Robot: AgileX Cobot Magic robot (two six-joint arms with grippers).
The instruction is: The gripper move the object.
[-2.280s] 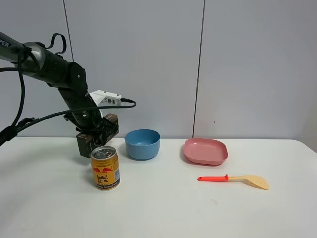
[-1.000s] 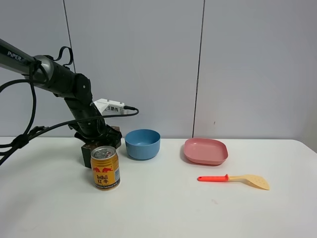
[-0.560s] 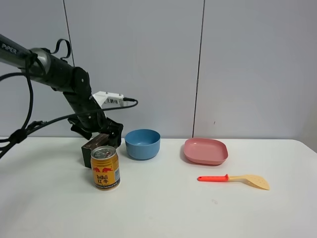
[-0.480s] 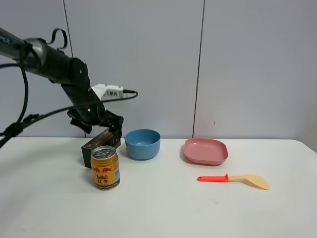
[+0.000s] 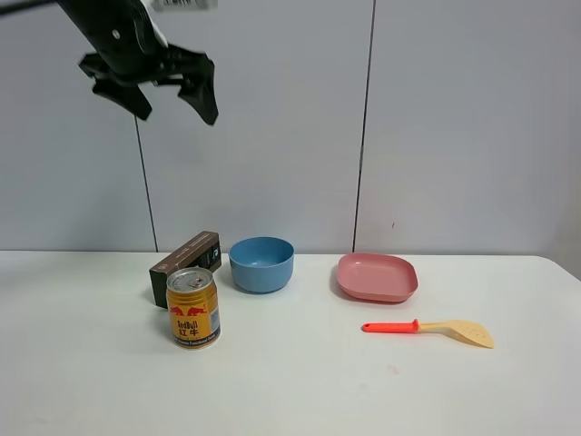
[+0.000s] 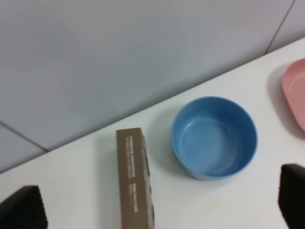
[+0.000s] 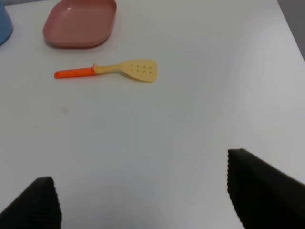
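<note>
The dark brown box (image 5: 186,257) lies on the white table behind the gold can (image 5: 192,307), next to the blue bowl (image 5: 261,263). My left gripper (image 5: 177,102) is open and empty, raised high above the box near the top left of the exterior view. In the left wrist view the box (image 6: 135,176) lies far below the open left gripper (image 6: 157,202), beside the blue bowl (image 6: 214,136). My right gripper (image 7: 147,198) is open and empty above bare table; it is out of the exterior view.
A pink plate (image 5: 377,277) sits to the right of the bowl. A red-handled spatula (image 5: 427,329) lies in front of it. The right wrist view shows the spatula (image 7: 107,70) and the plate (image 7: 81,21).
The left gripper set the box down behind the can, let go of it, and rose high above the table. The box now rests alone.
</note>
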